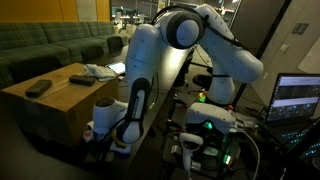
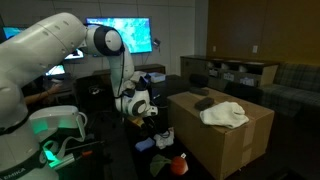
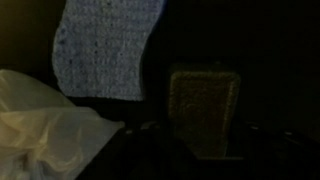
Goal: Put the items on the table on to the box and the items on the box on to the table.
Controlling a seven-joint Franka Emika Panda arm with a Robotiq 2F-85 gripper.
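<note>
A cardboard box carries a white cloth, a black remote and another dark flat item. My gripper hangs low beside the box, over the dark table. In the dim wrist view an olive rectangular block lies between my spread fingers, which hold it. A pale blue sponge lies above it, to the left, and a crumpled white item lies at lower left.
A red round object and small white and blue items lie low in front of the box. A green sofa stands behind it. Lit monitors and a green-lit control unit stand nearby.
</note>
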